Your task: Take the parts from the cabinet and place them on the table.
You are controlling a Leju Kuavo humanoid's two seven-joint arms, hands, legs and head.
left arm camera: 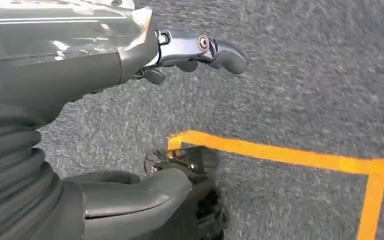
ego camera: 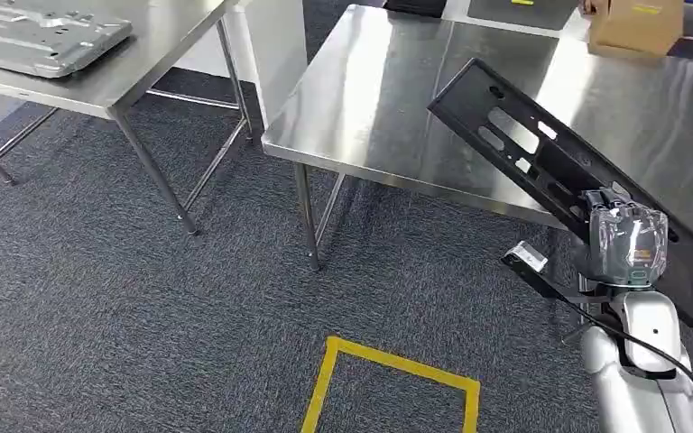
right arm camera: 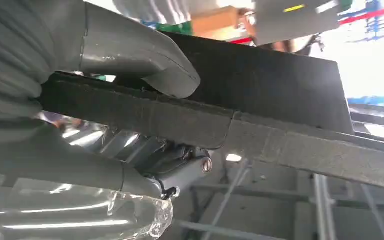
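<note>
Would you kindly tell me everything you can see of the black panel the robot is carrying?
The black panel is a long, flat, matte part, plastic by its look, with a raised rim and several slots and cutouts. The right hand grips its near end, thumb over the edge. It is tilted, its far end raised above the steel table without touching it.

The black part [ego camera: 541, 153] looks like matt plastic, its edge slightly rough in the right wrist view, and it is held above the table [ego camera: 388, 99], whose top is brushed, reflective steel. Beside that table, a second table carries a dull grey metal panel [ego camera: 36, 36]. The right hand [ego camera: 627, 239] wears glossy clear film over smooth grey plastic. Below the table lies coarse grey carpet [ego camera: 144, 307] with glossy yellow tape [ego camera: 397, 365]. At the table's far edge sits a matt cardboard box [ego camera: 636, 23].
</note>
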